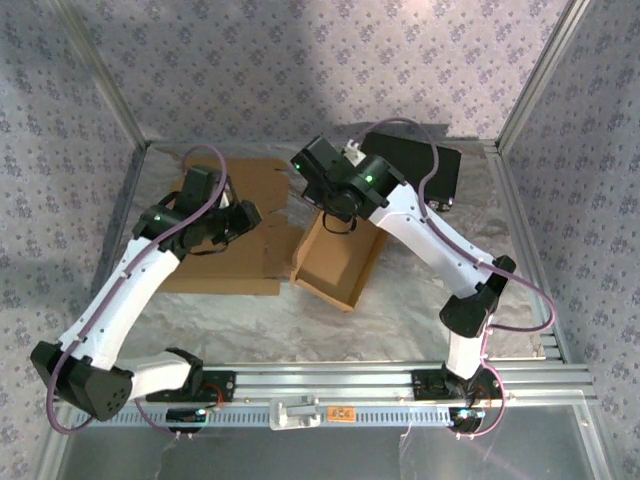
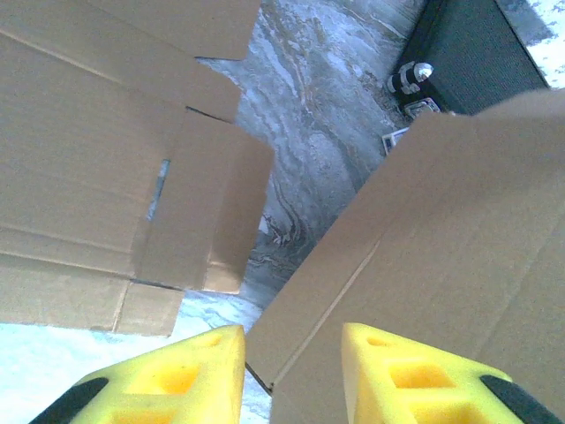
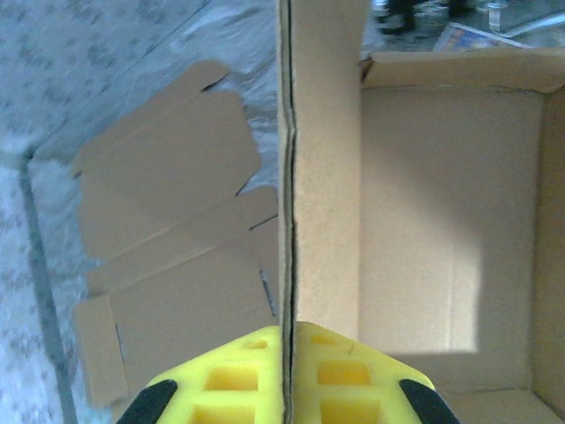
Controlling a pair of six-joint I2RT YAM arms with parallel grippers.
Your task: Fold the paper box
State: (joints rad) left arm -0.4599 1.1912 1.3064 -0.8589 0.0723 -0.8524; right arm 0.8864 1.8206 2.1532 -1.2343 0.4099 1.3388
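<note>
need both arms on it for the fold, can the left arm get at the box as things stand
Probably yes: the left gripper is open with a wall of the box right before it and nothing between. The right gripper is shut on one wall, and the flat cardboard lies aside.

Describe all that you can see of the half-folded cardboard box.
The box is plain brown corrugated cardboard, an open tray with raised walls and an empty inside. It stands on the silvery table, turned askew. The right gripper is shut on the top edge of one upright wall. The left gripper hovers open at an outer corner.
</note>
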